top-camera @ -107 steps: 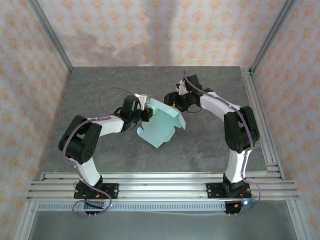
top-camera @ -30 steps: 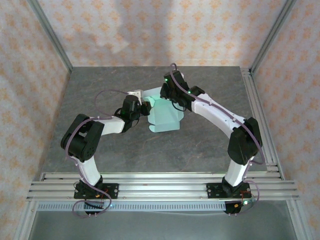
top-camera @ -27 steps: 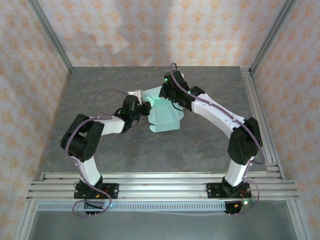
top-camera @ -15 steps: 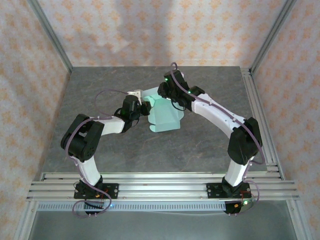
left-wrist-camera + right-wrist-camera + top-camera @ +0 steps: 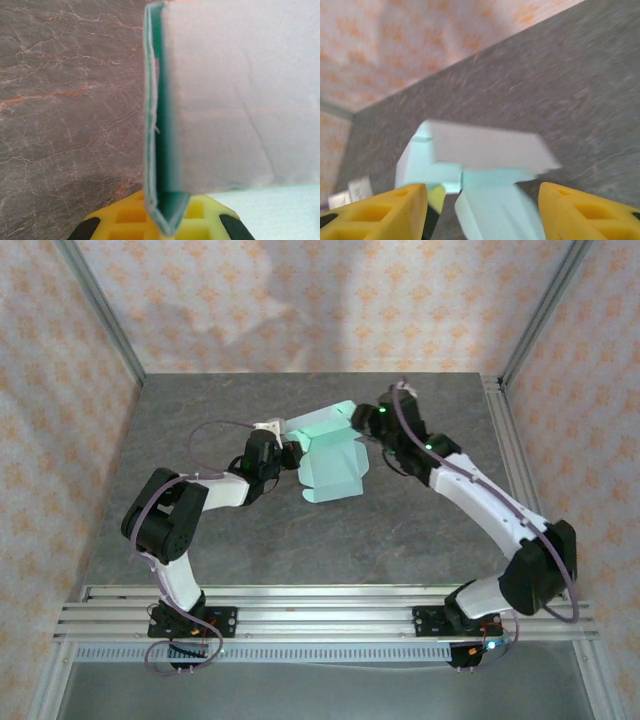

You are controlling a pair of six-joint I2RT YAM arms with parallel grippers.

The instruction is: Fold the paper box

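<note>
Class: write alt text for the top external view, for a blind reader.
The left gripper pinches the left edge of a partly folded mint-green paper box at the middle of a grey table. The open right gripper is near its far right corner.

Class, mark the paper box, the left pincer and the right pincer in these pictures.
paper box (image 5: pixel 335 468), top view, its large near panel.
left pincer (image 5: pixel 167 221), left wrist view, between its fingertips.
right pincer (image 5: pixel 482 207), right wrist view, between its fingertips.
</note>
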